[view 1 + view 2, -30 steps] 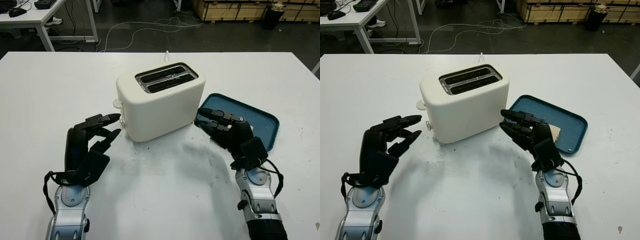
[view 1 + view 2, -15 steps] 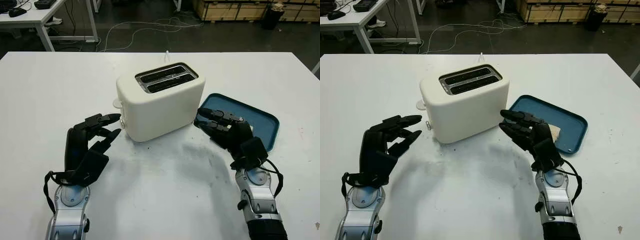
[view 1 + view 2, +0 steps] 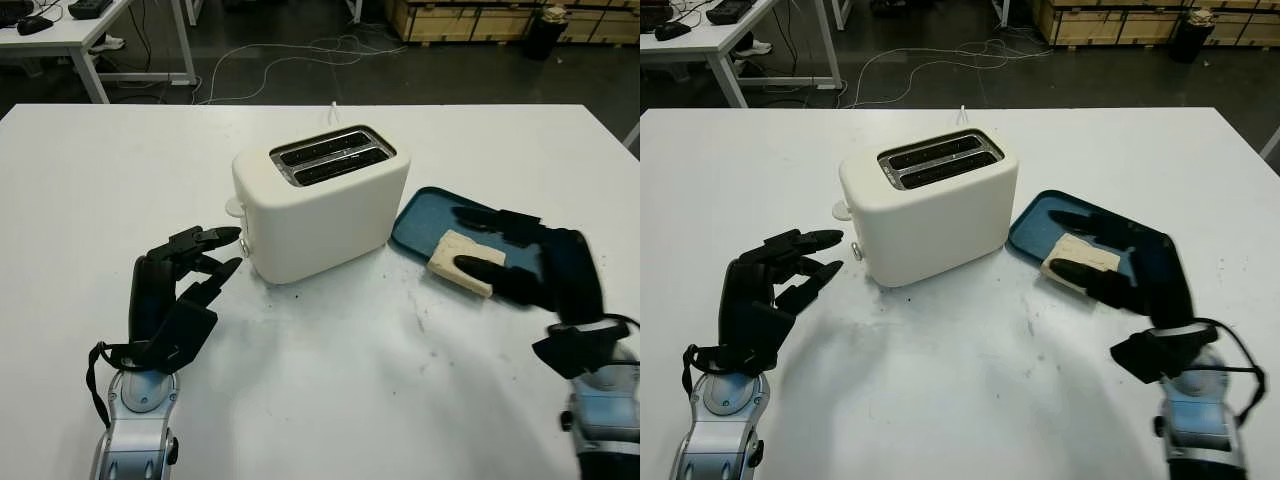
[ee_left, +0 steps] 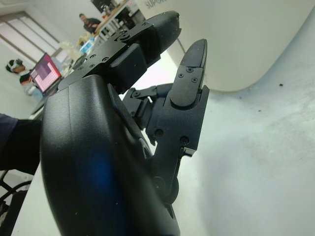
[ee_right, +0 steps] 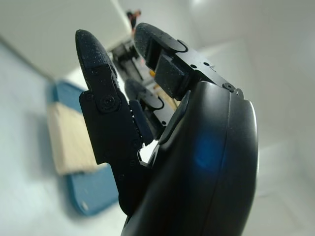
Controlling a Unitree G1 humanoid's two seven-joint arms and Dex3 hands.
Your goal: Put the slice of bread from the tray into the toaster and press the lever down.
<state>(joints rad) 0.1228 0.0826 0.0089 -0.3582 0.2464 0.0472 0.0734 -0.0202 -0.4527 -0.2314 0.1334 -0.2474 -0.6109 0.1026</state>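
Note:
A cream two-slot toaster [image 3: 318, 205] stands mid-table, its small lever knob [image 3: 233, 207] on the left end, up. To its right lies a blue tray [image 3: 420, 215] holding a pale slice of bread [image 3: 462, 262], also visible as the bread [image 5: 69, 140]. My right hand [image 3: 495, 245] is open, hovering just right of the slice over the tray, its fingers pointing left above it without touching. My left hand [image 3: 205, 262] is open, left of the toaster near the lever end.
The white table [image 3: 330, 380] has free room in front of the toaster and between my arms. A white cable [image 3: 333, 105] runs off the far table edge. Beyond are other desks and wooden crates.
My right hand has swung right, away from the toaster's right end to over the tray, uncovering the bread slice. The left hand has not moved.

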